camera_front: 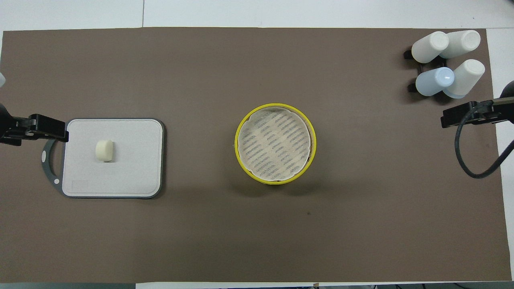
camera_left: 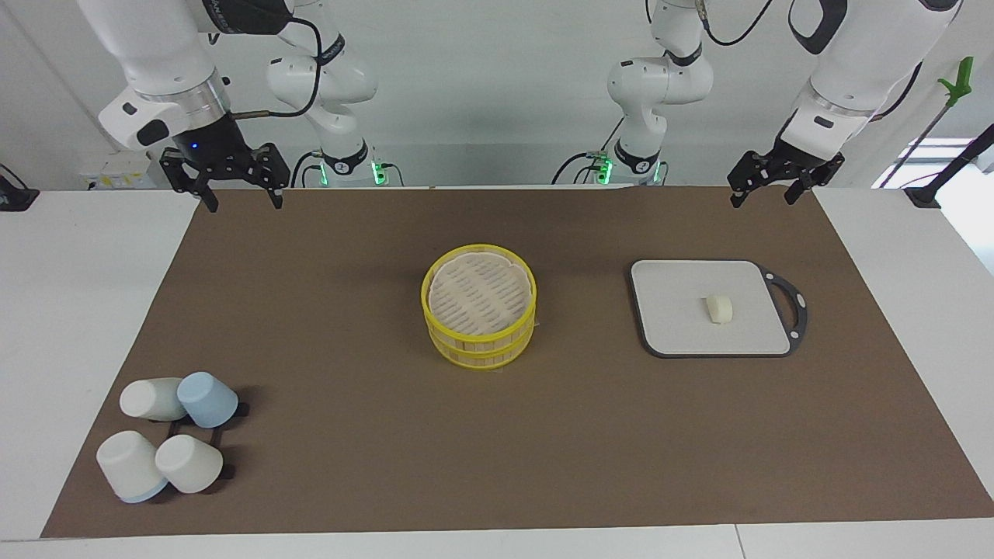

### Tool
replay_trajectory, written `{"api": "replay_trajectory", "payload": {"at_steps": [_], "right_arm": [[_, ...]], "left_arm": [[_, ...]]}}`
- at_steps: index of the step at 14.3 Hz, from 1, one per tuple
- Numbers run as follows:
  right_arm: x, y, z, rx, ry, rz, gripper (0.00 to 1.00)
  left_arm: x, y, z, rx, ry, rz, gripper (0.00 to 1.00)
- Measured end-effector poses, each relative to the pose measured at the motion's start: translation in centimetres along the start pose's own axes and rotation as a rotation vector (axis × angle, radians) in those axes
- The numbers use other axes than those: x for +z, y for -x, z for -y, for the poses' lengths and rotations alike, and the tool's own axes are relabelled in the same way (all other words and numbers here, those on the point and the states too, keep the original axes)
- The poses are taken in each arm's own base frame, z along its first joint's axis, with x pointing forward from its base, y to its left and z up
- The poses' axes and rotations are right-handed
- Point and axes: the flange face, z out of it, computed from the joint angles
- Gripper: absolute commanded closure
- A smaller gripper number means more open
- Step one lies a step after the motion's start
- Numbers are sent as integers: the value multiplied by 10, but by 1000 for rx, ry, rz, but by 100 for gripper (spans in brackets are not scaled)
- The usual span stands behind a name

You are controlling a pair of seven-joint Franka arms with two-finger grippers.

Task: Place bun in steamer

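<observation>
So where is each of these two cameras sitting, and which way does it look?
Facing view: high across the table, looking at both robots; only the lower arms show, left claw and right claw raised and open.
Overhead view: above the robots' end, looking steeply down and forward; only the left claw and right claw poke in at the edges.
Shared: bun on the grey board, steamer, cups, half a turn apart.

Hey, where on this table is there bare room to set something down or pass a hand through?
Bare brown mat lies between the steamer and the grey board carrying the bun, and between the steamer and the cups. It is crowded only at the cup cluster. The left gripper and right gripper hang open at the robots' edge.
</observation>
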Motion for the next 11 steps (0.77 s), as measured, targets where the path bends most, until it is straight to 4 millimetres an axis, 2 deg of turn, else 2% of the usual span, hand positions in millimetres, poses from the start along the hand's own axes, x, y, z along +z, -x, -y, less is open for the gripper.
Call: {"api": "replay_trajectory", "payload": {"at_steps": [4, 6, 8, 9, 11], "right_arm": [[-1, -2, 3, -3, -4, -1, 0], [0, -10, 22, 17, -14, 12, 0], [0, -24, 64, 52, -25, 22, 0], [3, -32, 92, 54, -31, 22, 0], [17, -50, 172, 50, -28, 24, 0]], "left_arm": [[0, 0, 1, -1, 0, 0, 0], [0, 0, 1, -2, 0, 0, 0], [0, 0, 1, -2, 0, 0, 0], [0, 0, 1, -2, 0, 0, 0], [0, 0, 2, -2, 0, -1, 0]]}}
